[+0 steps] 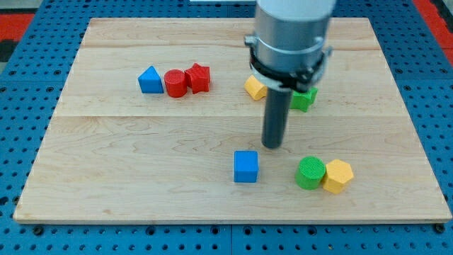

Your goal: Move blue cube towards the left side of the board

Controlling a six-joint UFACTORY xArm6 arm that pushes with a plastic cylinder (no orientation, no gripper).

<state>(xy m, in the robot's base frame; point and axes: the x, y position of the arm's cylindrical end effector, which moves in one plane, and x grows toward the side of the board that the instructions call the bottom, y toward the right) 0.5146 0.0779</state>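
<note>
We see bare wood across the board [106,163] to the view's left of the blue cube [245,166]. The blue triangular block [149,81], red cylinder [175,83] and red star block [198,77] cluster well above that lane.

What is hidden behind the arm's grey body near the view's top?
A yellow block shows at its left and a green block at its right; both are partly covered, so shapes are unclear.

The arm housing [291,35] is cut off by the view's top edge; it partly hides a yellow block [254,88] and a green block [305,98]; neither shape can be determined.
</note>
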